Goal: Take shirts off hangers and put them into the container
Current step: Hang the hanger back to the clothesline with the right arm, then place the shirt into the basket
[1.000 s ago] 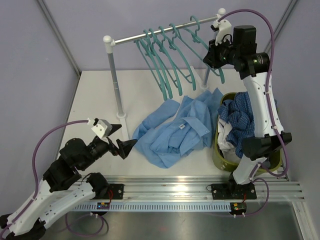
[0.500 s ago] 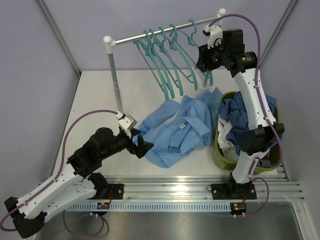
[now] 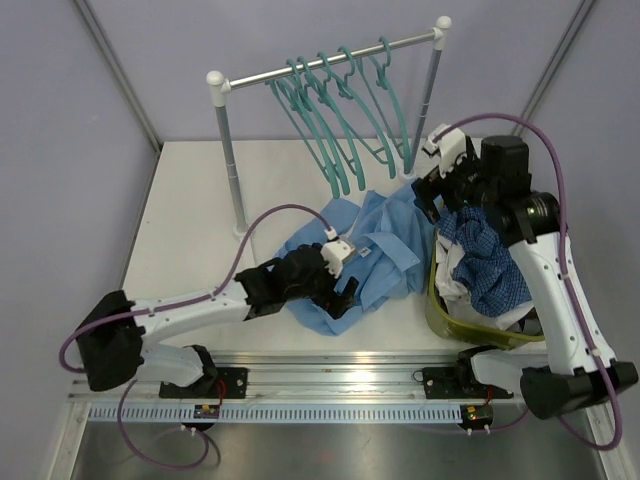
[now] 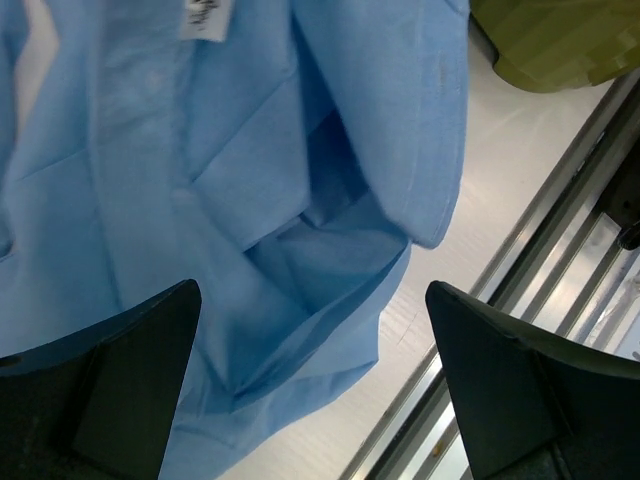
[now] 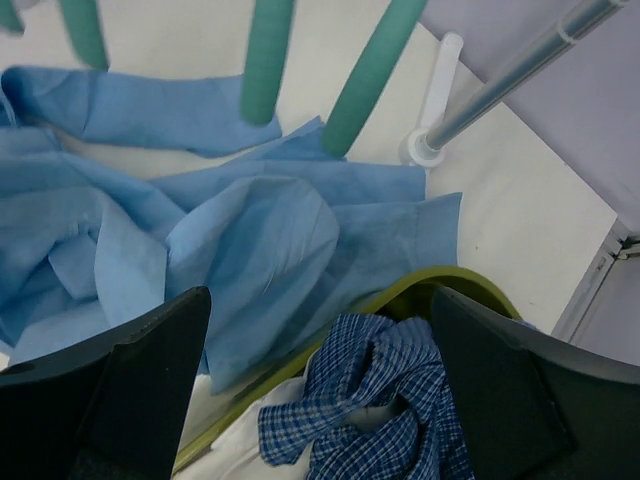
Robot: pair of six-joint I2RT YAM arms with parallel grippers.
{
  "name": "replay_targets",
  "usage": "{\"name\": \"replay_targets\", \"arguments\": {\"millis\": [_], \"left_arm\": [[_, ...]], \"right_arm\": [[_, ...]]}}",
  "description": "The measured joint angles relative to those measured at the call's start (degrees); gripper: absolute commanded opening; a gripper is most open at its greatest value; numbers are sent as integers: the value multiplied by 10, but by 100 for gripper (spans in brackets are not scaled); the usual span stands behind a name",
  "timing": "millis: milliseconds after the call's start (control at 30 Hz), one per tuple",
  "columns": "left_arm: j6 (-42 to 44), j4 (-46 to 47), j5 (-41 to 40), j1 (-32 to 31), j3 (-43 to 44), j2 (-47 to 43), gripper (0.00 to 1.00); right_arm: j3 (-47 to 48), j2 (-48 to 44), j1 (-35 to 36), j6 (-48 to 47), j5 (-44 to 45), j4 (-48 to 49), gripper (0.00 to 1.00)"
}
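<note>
A light blue shirt (image 3: 375, 245) (image 4: 250, 150) lies crumpled on the table, just left of the olive-green container (image 3: 436, 300) (image 5: 425, 288). My left gripper (image 3: 338, 293) (image 4: 312, 300) hovers open just over the shirt's near hem, nothing between its fingers. My right gripper (image 3: 432, 200) (image 5: 320, 300) stands open and empty above the container's far left rim. Inside the container lie a dark blue check shirt (image 3: 490, 260) (image 5: 390, 400) and a white shirt (image 3: 455, 278) (image 5: 235, 455). Several bare teal hangers (image 3: 340, 125) (image 5: 265, 60) hang from the rail.
The silver rail (image 3: 330, 65) stands on two posts, left post (image 3: 232, 170) and right post (image 5: 500, 85), at the back of the table. An aluminium track (image 3: 400, 380) (image 4: 560, 260) runs along the table's near edge. Purple walls enclose the sides.
My right gripper has opened and dropped from the rail's right end to just above the container. My left arm has reached forward and right, down onto the light blue shirt.
</note>
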Motion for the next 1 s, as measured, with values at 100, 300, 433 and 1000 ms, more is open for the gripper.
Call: {"name": "replay_targets", "arguments": {"millis": [100, 300, 433, 1000], "left_arm": [[11, 21, -9, -29, 35, 73, 99], [21, 68, -48, -57, 94, 190, 99], [22, 99, -126, -62, 124, 270, 99], [-8, 205, -249, -62, 62, 320, 0]], "right_arm": [[-86, -64, -4, -28, -19, 8, 99], [-192, -93, -17, -38, -65, 18, 99], [-225, -104, -27, -37, -90, 24, 100], [-260, -175, -55, -73, -180, 10, 99]]}}
